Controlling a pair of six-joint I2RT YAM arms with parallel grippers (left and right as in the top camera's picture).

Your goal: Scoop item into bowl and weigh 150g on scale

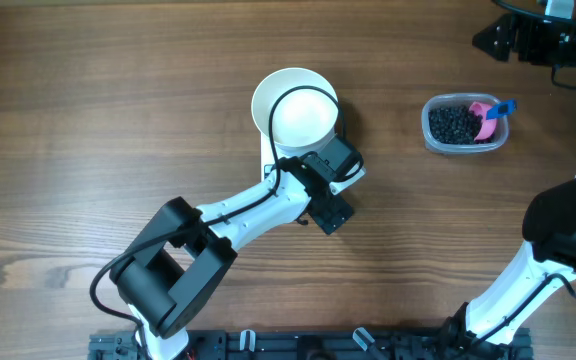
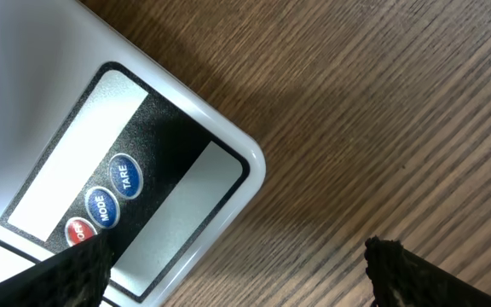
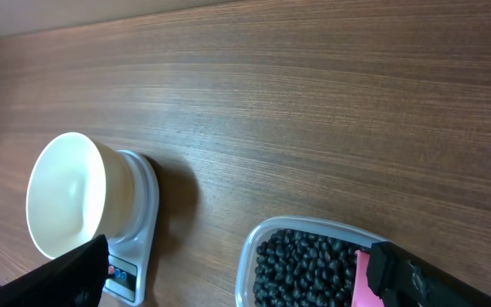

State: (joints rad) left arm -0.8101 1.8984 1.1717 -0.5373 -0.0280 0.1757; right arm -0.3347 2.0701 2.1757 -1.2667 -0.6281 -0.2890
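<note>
The bowl sits empty on the scale at the middle of the table, the beans lie unscooped in their tub toward the far right corner, and the left gripper and right gripper both gape wide, holding nothing.

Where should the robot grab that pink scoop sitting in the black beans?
By the blue end of its handle, coming down from above at the tub's right rim. The pink scoop has its cup down among the beans, while the handle pokes out over the rim, free to pinch.
</note>
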